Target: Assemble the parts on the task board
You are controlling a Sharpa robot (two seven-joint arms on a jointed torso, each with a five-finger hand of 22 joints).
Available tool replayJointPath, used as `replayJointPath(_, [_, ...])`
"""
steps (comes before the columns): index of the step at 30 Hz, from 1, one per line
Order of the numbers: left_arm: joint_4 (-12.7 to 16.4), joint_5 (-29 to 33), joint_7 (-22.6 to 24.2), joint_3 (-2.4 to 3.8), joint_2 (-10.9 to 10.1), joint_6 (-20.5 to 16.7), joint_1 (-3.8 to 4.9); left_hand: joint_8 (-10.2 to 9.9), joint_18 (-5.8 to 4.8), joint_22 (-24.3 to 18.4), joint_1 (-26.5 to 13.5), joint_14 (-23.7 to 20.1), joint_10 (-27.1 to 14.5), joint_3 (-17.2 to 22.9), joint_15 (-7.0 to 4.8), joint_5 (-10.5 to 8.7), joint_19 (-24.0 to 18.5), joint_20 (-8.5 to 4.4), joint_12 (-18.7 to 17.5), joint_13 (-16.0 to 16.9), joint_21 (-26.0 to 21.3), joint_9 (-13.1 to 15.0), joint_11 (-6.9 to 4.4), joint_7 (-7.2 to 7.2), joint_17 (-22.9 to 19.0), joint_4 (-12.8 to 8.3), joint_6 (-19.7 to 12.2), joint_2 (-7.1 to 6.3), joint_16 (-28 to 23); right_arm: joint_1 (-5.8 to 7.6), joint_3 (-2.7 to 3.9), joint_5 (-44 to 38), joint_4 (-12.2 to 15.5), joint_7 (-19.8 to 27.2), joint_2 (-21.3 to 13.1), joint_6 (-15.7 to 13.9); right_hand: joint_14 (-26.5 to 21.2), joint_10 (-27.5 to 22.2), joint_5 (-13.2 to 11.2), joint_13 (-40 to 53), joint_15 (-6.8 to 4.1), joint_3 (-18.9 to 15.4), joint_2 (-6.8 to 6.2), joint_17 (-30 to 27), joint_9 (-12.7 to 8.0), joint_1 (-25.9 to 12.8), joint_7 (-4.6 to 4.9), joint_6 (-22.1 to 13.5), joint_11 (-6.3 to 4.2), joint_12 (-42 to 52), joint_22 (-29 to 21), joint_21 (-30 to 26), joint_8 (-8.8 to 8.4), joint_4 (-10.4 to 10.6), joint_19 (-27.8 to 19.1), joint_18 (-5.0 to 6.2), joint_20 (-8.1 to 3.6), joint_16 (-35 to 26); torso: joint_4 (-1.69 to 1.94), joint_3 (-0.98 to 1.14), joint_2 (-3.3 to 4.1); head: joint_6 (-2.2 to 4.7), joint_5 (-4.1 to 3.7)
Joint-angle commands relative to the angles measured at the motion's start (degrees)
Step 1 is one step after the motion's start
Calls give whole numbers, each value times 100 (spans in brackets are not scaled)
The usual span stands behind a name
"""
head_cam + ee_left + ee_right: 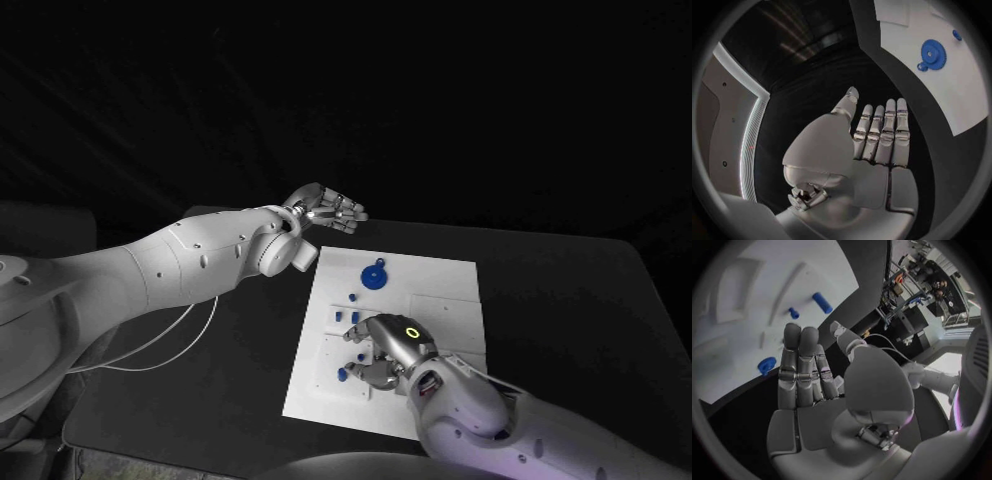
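The white task board [427,272] lies in the middle of the black table. A large blue gear [375,277] sits at its far end, joined to a small ring beside it [932,51]. Small blue pegs [340,317] lie by the board's left edge, and a round blue piece [342,375] lies nearer me. My right hand [389,350] hovers low over the board's near half, fingers curled and holding nothing [807,370]; ahead of it are a blue cylinder [822,302], a small peg [793,313] and the round piece [767,365]. My left hand [325,210] is raised beyond the board's far left corner, flat and empty [879,135].
Shallow recesses [440,305] mark the board's right half. A white cable [159,350] loops over the table at the left, under my left arm. The table's right side [577,300] is bare black surface.
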Motion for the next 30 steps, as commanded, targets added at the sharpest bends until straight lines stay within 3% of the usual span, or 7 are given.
replayJointPath(1, [7,12,142,2,-34,23,2,0,41,-6,-35,12,61,-30,-29,-22,-13,1,0,-7,2,-5,6,11,1,-2,-37,28,-17,120,137,1785,73,222,-278,39,31,301,209,2,-33,-86,101,4,4,-219,25,74,-59,24,-32,37,-18,207,231,-89,-46,22,-31,3,-20,76,-74])
replayJointPath(5, [6,19,204,1,-81,-9,-3,0,38,-7,-36,14,95,-30,-39,-18,-12,-3,2,-7,2,-5,-8,2,2,-6,-48,31,-15,300,314,2853,112,397,-716,404,43,807,429,24,-102,-26,238,18,8,-302,49,116,-171,48,-66,82,-12,184,233,-151,-107,34,-54,11,-51,115,-98])
replayJointPath(12, [34,50,352,0,-191,47,-69,0,3,-9,-46,52,269,-35,-91,-21,-32,-22,-21,-8,-3,-5,-98,-32,7,-19,-81,43,-14,505,550,3839,170,389,-1423,1068,135,1763,453,904,-350,-612,452,85,73,-300,-179,605,-579,1145,-126,168,-5,8,250,-392,-358,47,-101,62,-109,143,-207])
replayJointPath(14, [55,56,410,-1,-229,74,-85,1,-24,-9,-56,128,351,-38,-123,-22,-45,-39,-32,-9,-3,-5,-144,-55,10,-21,-104,47,-14,548,576,4001,169,192,-1574,1362,189,1458,495,1974,-382,-836,569,298,104,-334,-203,646,-648,2191,-8,541,-11,3,255,-471,-414,270,-108,71,-123,142,-238])
replayJointPath(17, [133,67,536,-1,-318,99,-104,0,-55,-6,-70,230,484,-41,-161,-21,-44,-65,-39,-10,2,-5,-192,-88,17,-21,-121,57,-10,601,602,4274,137,-260,-1792,1835,-30,755,350,3767,-390,-1029,763,1056,287,-589,-195,576,-656,3752,211,1172,-15,326,261,-491,-431,878,-121,84,-154,128,-310])
replayJointPath(23, [332,114,725,-2,-496,124,-113,0,-100,-6,-132,349,635,-67,-201,-27,-48,-97,-57,-6,3,-5,-227,-111,22,11,-131,45,-10,630,617,4527,125,-854,-1995,2179,-47,912,800,5190,-395,-918,805,1827,630,-627,-265,546,-657,4677,604,2089,-13,433,281,-472,-426,1297,-144,97,-182,76,-362])
replayJointPath(30, [507,199,825,-3,-622,105,-116,1,-126,-6,-221,336,606,-114,-193,-28,-46,-110,-58,-5,4,-4,-220,-118,9,74,-142,11,-22,634,609,4667,129,-1497,-2057,2560,0,1089,631,5859,-401,-924,833,2316,878,-963,-314,610,-673,4835,859,2517,-10,580,281,-463,-423,1457,-156,83,-232,11,-412])
